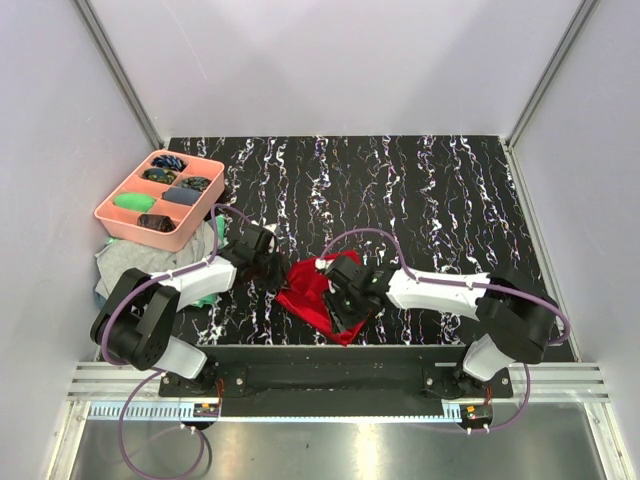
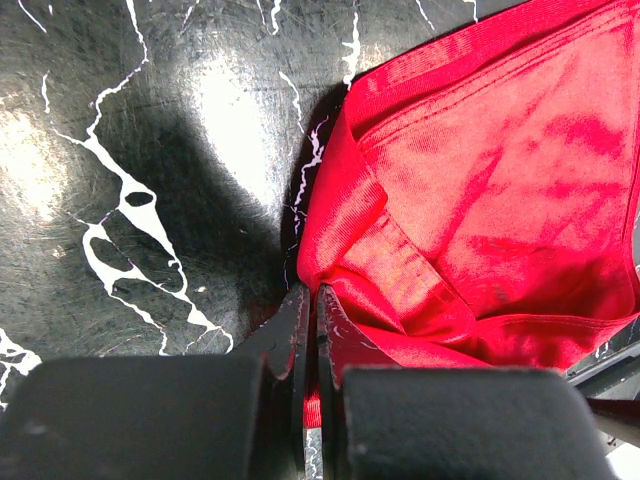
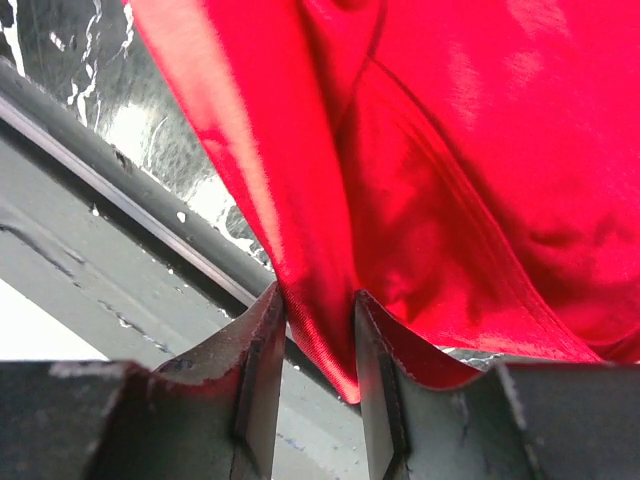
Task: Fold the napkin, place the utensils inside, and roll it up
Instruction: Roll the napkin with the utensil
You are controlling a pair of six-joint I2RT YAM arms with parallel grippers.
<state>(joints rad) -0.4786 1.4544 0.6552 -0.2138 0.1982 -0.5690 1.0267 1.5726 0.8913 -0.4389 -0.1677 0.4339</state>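
Note:
The red napkin (image 1: 308, 288) lies bunched and creased near the table's front edge, between the two arms. My left gripper (image 1: 273, 270) is at its left edge; in the left wrist view the left gripper (image 2: 312, 300) has its jaws almost together, with a fold of the napkin (image 2: 500, 180) pinched between them. My right gripper (image 1: 343, 312) is at the napkin's near corner. In the right wrist view the right gripper (image 3: 318, 300) has its jaws open around a folded corner of the napkin (image 3: 450, 180), and the cloth's folds run toward the fingers. The fork and the gold utensil are out of view.
A pink compartment tray (image 1: 112, 214) with small dark and green items stands at the back left. A pile of grey and green cloths (image 1: 125, 265) lies beside the left arm. The table's metal front rail (image 3: 90, 200) runs just under the right gripper.

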